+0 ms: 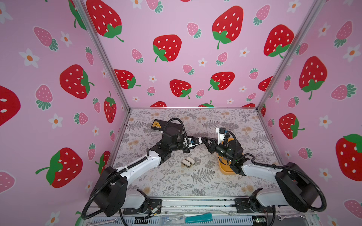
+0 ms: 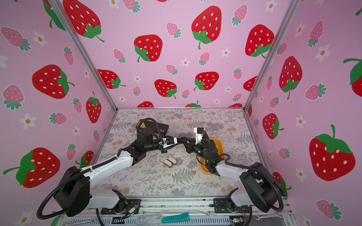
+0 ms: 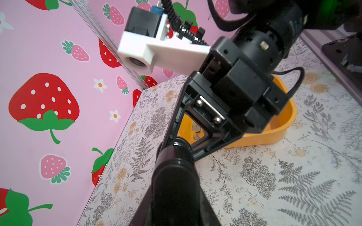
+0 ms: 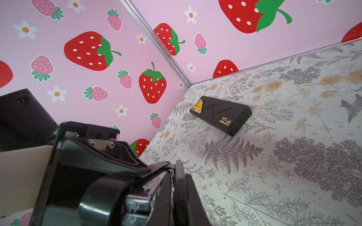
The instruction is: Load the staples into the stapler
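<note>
While the staples [image 3: 196, 129] lie loose in the orange tray [image 3: 278, 131], the step in hand looks like readying the stapler [image 4: 105, 195]. The left gripper [image 1: 207, 139] is clenched on it in mid-air, and the right gripper [image 1: 206, 143] meets it with jaws closed (pinching its tip or nothing, I cannot tell). Next, I judge, the magazine must open and one strip be fetched. The strips lie flat at mixed angles; the stapler's long axis runs from gripper to gripper.

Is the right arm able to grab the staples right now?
Probably not yet: the right fingers are shut, up by the left fingers, away from the orange tray where the staples lie.
</note>
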